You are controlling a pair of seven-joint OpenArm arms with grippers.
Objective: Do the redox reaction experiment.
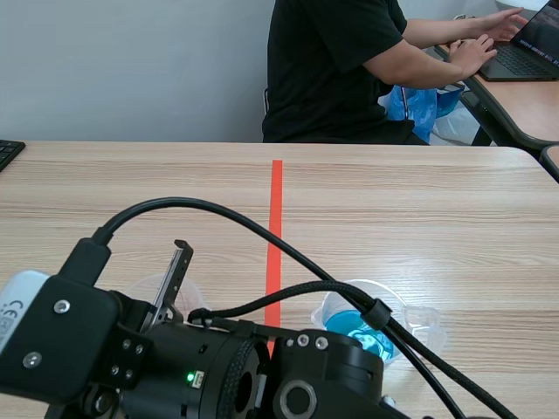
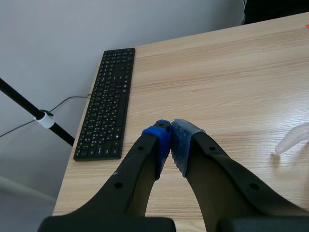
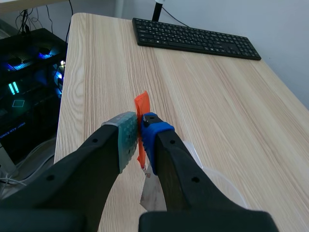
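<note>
1. The right claw (image 3: 140,133) is clamped on a thin orange-red and grey strip (image 3: 152,195). The strip is pinched edge-on between the grey-green and blue pads, and its wider part is seen under the fingers.
2. A clear plastic cup (image 3: 217,181) is seen under and just beside the blue-padded finger of the right claw. Its contents cannot be told from the wrist view.
3. The orange-red part of the strip sticks up between the right claw's pads.
4. The left claw (image 2: 170,145) is closed. Its blue and pale dotted pads are pressed together with nothing between them, and it is held above the bench.
5. A black keyboard (image 2: 108,104) lies ahead of the left claw and off to one side, near the bench's edge. It also lies far ahead of the right claw.
6. A clear plastic beaker holding blue liquid (image 1: 356,325) stands on the bench just beside the tape line, partly hidden behind the black arm. It is to the right of the right claw's fingers in the scene view.
7. A person in a black shirt (image 1: 323,70) is seated across the bench, well apart from both claws, with hands on a laptop (image 1: 533,48) on another desk.
</note>
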